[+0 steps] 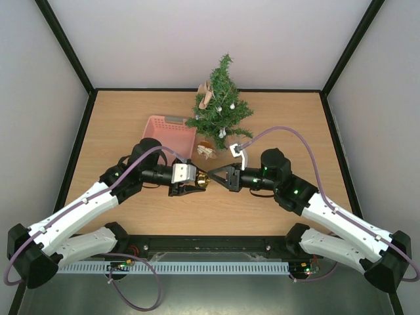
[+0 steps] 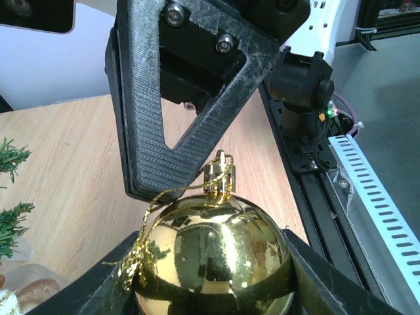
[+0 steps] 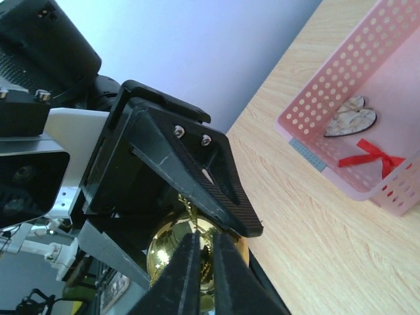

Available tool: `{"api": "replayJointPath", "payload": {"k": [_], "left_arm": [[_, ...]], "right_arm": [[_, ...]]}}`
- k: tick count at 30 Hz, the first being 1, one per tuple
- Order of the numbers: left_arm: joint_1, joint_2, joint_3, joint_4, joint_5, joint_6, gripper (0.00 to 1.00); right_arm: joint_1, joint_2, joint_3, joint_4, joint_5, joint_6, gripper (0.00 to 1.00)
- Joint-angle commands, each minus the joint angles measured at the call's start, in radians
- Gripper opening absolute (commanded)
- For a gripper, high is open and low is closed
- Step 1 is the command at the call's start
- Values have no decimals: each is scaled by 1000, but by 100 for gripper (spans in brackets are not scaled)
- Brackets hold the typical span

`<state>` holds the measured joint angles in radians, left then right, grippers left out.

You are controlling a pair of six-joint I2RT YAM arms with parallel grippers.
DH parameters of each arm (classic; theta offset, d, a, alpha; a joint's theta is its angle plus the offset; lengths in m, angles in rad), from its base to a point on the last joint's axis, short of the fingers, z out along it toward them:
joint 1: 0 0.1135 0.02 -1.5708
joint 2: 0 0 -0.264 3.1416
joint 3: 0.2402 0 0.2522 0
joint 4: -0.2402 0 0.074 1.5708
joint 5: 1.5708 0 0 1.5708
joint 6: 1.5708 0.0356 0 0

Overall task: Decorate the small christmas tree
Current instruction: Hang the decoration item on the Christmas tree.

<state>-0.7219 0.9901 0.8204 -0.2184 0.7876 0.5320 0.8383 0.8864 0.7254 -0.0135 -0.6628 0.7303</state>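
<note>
The small christmas tree point(image 1: 220, 108) stands at the back middle of the table and carries a few small silver ornaments and a beige one point(image 1: 206, 95). My left gripper point(image 1: 198, 178) is shut on a shiny gold ball point(image 1: 203, 177), which fills the left wrist view point(image 2: 213, 256) between my two fingers. The ball's cap and gold cord point(image 2: 141, 239) point up. My right gripper point(image 1: 214, 176) meets it from the right; in the right wrist view its fingers point(image 3: 190, 275) are pinched together on the cord above the ball point(image 3: 167, 246).
A pink perforated basket point(image 1: 169, 134) sits left of the tree; it holds a heart ornament point(image 3: 351, 118) and a red bow point(image 3: 371, 156). Another ornament point(image 1: 206, 149) lies by the tree's base. Black frame rails border the table.
</note>
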Motion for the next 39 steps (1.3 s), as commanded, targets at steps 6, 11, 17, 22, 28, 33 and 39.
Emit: {"api": "replayJointPath", "payload": {"k": [6,11,17,22,28,33,39], "left_arm": [[-5,-10,23,11,28,22,39],[-5,-8,24,8,27,24,39],[-6,-3,22,-1,24,28,39],[-6,-8,23,-7,29,28,39],[-7,-8,26,-23,37,39,39],[-9,-8,28,-30,45,46,39],[-11,-10,28,-33,51,48,39]], "right_arm": [[5,-59,-46,120,-37,26,2],[4,-83,-67,177,-43,5,2],[5,-96,-65,175,-41,-47,2],[5,-71,1,10,53,-91,10],[5,6,137,-188,34,-149,21],[4,0,167,-237,36,-151,24],[4,29,165,-238,-23,-150,26]]}}
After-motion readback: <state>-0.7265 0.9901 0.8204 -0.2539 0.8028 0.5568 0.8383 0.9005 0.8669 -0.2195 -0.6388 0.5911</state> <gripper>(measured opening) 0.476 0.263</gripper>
